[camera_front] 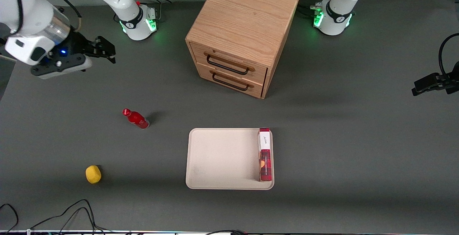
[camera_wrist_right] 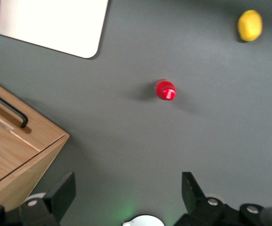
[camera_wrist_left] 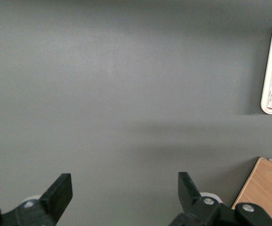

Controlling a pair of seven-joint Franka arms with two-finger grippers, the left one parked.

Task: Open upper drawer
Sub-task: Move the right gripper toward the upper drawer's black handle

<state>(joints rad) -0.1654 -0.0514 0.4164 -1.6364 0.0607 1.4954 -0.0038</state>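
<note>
Grey table; upper drawer shut; gripper spread wide, empty, well apart

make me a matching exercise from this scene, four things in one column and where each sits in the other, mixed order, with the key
Things:
1. upper drawer
2. red box
3. red bottle
4. hand

Places or states:
A. standing on edge in the beige tray
B. shut, top front of the wooden cabinet
C. open, up in the air at the working arm's end of the table
D. on the bare table, farther from the front camera than the lemon

Pairs: 1-B, 2-A, 3-D, 4-C
</note>
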